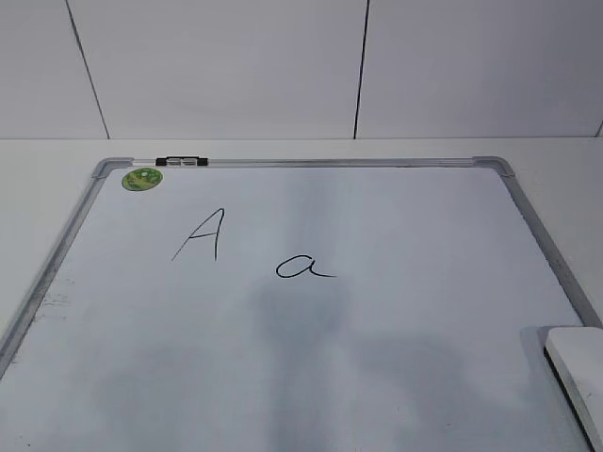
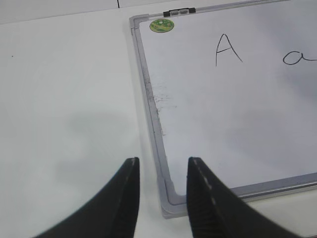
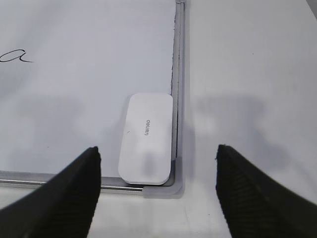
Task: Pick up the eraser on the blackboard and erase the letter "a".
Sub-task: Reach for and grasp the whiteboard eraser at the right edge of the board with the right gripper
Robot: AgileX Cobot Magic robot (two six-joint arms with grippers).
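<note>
The blackboard (image 1: 396,320) is a white board with a grey frame lying flat on the table. The letter "a" (image 1: 303,268) is near its middle; it also shows in the left wrist view (image 2: 299,57) and the right wrist view (image 3: 17,56). The white eraser (image 3: 146,139) lies in the board's near right corner, also at the exterior view's right edge (image 1: 577,363). My right gripper (image 3: 157,156) is open, above and just short of the eraser. My left gripper (image 2: 162,171) is open and empty over the board's near left corner (image 2: 171,203).
A capital "A" (image 1: 203,234) is left of the "a". A green sticker (image 1: 141,179) and a black-and-silver clip (image 1: 181,162) sit at the far left corner. White table (image 2: 64,99) surrounds the board; a white wall stands behind.
</note>
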